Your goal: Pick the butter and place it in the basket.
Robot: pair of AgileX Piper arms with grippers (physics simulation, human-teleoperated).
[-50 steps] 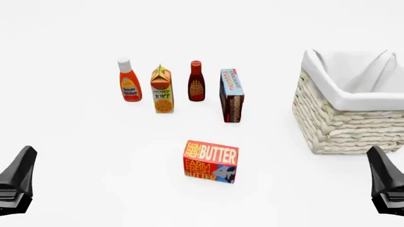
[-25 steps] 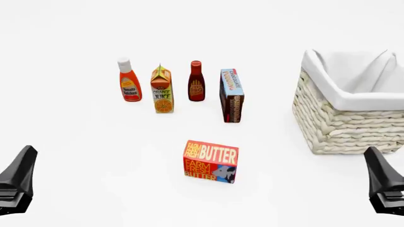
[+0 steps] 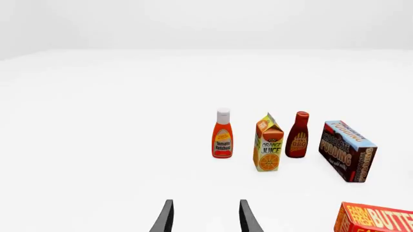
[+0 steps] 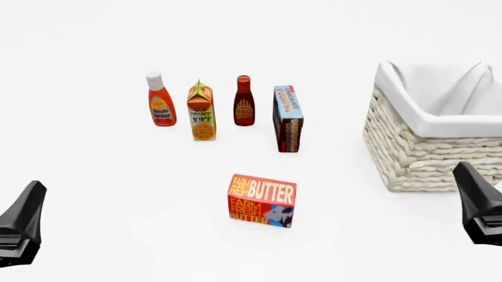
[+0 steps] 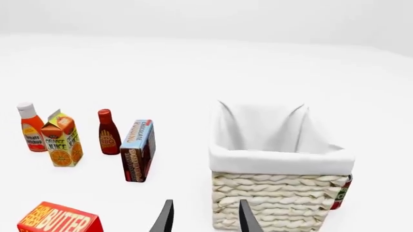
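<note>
The butter (image 4: 262, 200), a red-orange rectangular carton with yellow and white lettering and a cow on a blue patch, is standing on the smooth white table (image 4: 117, 164) near the front centre, untouched and well apart from both arms; the basket (image 4: 439, 132), a square cream-white woven tub with a draped white cloth liner, is sitting at the right, its ropey weave bulging in rows; behind the butter a row of groceries is standing upright: a tomato ketchup bottle (image 4: 160, 100) with a white cap, a gabled orange juice carton (image 4: 201, 111), a dark red BBQ sauce bottle (image 4: 244, 101) and a narrow brown-and-blue chocolate pudding box (image 4: 288, 119); the left gripper (image 3: 204, 216) is hovering low at the near left with its thin black fingers spread and nothing between them; the right gripper (image 5: 204, 216) is hovering at the near right just in front of the basket, its fingers likewise parted and empty; a small red-and-green item (image 5: 343, 192), too hidden to identify, is peeking from behind the basket.
</note>
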